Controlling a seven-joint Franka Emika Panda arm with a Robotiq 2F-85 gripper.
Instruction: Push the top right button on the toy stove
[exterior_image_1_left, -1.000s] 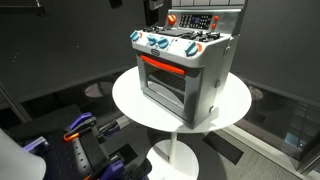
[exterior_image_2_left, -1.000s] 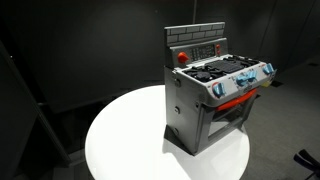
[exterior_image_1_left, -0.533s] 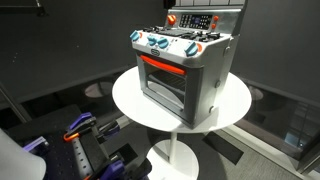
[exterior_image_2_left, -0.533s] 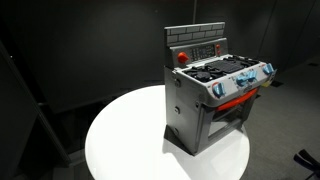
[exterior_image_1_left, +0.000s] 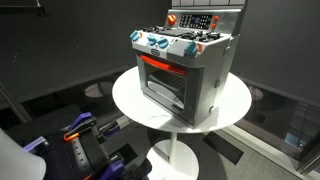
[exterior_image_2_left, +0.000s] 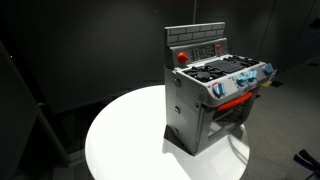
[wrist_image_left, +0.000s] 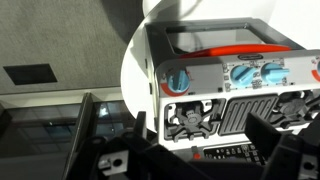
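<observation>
The toy stove (exterior_image_1_left: 185, 70) is silver-grey with a red strip above its glass door and blue and red knobs. It stands on a round white table (exterior_image_1_left: 130, 100) and shows in both exterior views (exterior_image_2_left: 215, 95). Its upright back panel (exterior_image_2_left: 197, 45) carries a large red button (exterior_image_2_left: 182, 57) and rows of small buttons. My gripper is out of frame in both exterior views. In the wrist view the gripper (wrist_image_left: 200, 133) hangs open and empty above the stove top (wrist_image_left: 220, 70). Its dark fingers straddle the burners near the back panel (wrist_image_left: 215, 152).
The table (exterior_image_2_left: 120, 140) stands on a white pedestal (exterior_image_1_left: 175, 155). Dark equipment with purple and orange parts (exterior_image_1_left: 80, 130) sits on the floor below the table. Black curtains surround the scene.
The dark gripper seen above the stove's back panel in an exterior view has risen out of that frame. The stove has not moved.
</observation>
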